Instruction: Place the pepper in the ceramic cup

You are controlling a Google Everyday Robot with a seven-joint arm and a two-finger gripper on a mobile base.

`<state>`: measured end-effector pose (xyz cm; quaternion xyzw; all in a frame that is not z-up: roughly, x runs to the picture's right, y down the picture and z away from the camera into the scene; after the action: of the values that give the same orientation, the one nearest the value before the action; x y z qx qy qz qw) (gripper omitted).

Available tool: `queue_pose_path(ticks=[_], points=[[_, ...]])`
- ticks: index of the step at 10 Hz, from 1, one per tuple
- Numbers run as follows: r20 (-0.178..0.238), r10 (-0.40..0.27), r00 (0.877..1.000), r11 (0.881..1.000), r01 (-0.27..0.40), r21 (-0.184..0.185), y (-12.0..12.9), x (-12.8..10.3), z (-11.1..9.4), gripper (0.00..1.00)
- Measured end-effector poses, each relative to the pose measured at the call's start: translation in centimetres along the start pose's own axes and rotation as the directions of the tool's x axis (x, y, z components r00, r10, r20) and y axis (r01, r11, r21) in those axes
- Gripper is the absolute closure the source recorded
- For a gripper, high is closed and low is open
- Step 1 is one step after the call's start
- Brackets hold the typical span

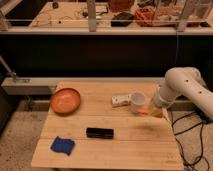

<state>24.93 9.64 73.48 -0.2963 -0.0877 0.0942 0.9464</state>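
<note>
Tool (152, 108) beside ceramic cup (137, 101) holds pepper (144, 111) roughly level.

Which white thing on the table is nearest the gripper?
The cup, round and upright, beside the gripper holding the pepper; the flat box lies to the left of the cup.

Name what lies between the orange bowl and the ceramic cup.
A flat white box, beside the ceramic cup, in the camera view. The gripper holds the pepper just right of the cup.

Readable text: none on any object or on the counter (110, 150)
Brands, numbers, signs: none legible
Claw (151, 109): just right of the ceramic cup (138, 101), well above the counter
</note>
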Motion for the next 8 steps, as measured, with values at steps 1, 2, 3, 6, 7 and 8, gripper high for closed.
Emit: queue_pose_path(ticks=[1,2,3,6,7,8], points=[[0.003,0.002,1.0,1.0,-0.002,0.005,-0.3,0.1,-0.2,1.0],[0.002,0.003,1.0,1.0,-0.003,0.007,-0.9,0.0,-0.4,1.0],[0.002,0.001,1.0,1.0,-0.001,0.01,-1.3,-0.2,-0.6,1.0],[-0.003,0.005,1.0,1.0,-0.005,0.001,-2.2,-0.7,-1.1,1.0],[-0.005,0.004,1.0,1.0,-0.004,-0.001,-2.5,-0.9,-1.1,1.0],[-0.006,0.007,1.0,1.0,-0.007,0.002,-2.8,-0.9,-1.1,1.0]])
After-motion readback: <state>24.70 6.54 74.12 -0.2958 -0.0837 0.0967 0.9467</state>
